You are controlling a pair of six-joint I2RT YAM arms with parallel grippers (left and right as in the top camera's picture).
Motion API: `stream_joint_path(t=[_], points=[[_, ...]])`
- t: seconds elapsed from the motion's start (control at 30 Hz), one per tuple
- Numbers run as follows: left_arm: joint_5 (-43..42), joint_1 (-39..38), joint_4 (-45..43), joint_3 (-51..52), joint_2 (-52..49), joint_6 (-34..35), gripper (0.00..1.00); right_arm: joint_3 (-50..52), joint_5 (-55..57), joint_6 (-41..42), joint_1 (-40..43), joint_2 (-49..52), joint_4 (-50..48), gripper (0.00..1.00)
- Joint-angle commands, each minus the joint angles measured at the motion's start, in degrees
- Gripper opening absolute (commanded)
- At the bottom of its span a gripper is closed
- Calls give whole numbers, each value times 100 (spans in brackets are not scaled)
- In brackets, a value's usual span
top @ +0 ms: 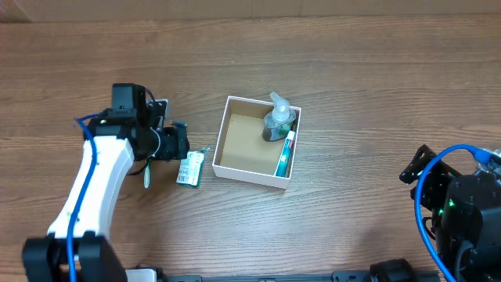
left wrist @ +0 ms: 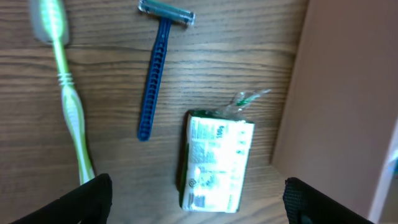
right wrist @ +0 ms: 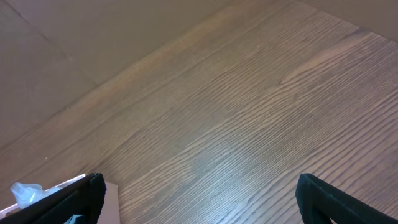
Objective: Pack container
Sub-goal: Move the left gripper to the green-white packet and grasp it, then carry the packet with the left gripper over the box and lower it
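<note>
The container (top: 239, 145) is a square white-walled box with a brown inside, at the table's middle. A clear pump bottle (top: 279, 119) and a teal tube (top: 285, 153) lie in it along its right wall. My left gripper (top: 182, 143) is open and empty, just left of the container and above a green-and-white packet (top: 190, 168). In the left wrist view the packet (left wrist: 217, 163) lies between my open fingers (left wrist: 199, 208), beside the container wall (left wrist: 342, 93), with a blue razor (left wrist: 155, 74) and a green toothbrush (left wrist: 68, 106) nearby. My right gripper (top: 415, 166) is open and empty, far right.
The toothbrush (top: 146, 174) peeks out from under the left arm in the overhead view; the razor is mostly hidden there. The right wrist view shows bare wood between my open fingers (right wrist: 205, 205) and a corner of the container (right wrist: 111, 199) at the lower left.
</note>
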State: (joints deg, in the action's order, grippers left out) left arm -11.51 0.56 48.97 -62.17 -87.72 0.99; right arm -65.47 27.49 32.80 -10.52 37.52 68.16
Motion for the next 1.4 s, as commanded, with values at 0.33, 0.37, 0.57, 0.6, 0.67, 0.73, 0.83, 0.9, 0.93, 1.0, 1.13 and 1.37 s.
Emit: stream_joint_path(t=[0.33, 0.37, 0.57, 0.6, 0.67, 0.73, 0.83, 0.9, 0.93, 1.0, 1.13, 1.37], points=[[1073, -1753, -442, 118, -562, -22, 86, -85, 94, 24, 26, -7, -28, 100], [1084, -1840, -435, 118, -562, 76, 86, -85, 94, 24, 26, -7, -28, 100], [1169, -1873, -382, 118, -560, 616, 88, -85, 94, 24, 26, -7, -28, 100], [1196, -1838, -382, 118, -560, 699, 88, -85, 94, 24, 26, -7, -28, 100], [1200, -1755, -376, 118, -560, 745, 88, -85, 94, 24, 26, -7, -28, 100], [1191, -1679, -361, 118, -562, 745, 88, -85, 94, 24, 26, -7, -28, 100], [1172, -1631, -420, 201, -564, 763, 89, -85, 94, 24, 26, -7, -28, 100], [1178, -1626, -581, 343, -564, 763, 89, -85, 94, 24, 26, -7, -28, 100], [1202, -1615, -656, 417, -564, 763, 90, -85, 94, 24, 26, -7, -28, 100], [1165, -1582, -874, 605, -564, 761, 91, -85, 94, 24, 26, -7, -28, 100], [1235, -1464, -1390, 1099, -564, 841, 92, -85, 94, 24, 26, -7, -28, 100], [1193, -1298, -1779, 1488, -564, 841, 91, -85, 94, 24, 26, -7, -28, 100]])
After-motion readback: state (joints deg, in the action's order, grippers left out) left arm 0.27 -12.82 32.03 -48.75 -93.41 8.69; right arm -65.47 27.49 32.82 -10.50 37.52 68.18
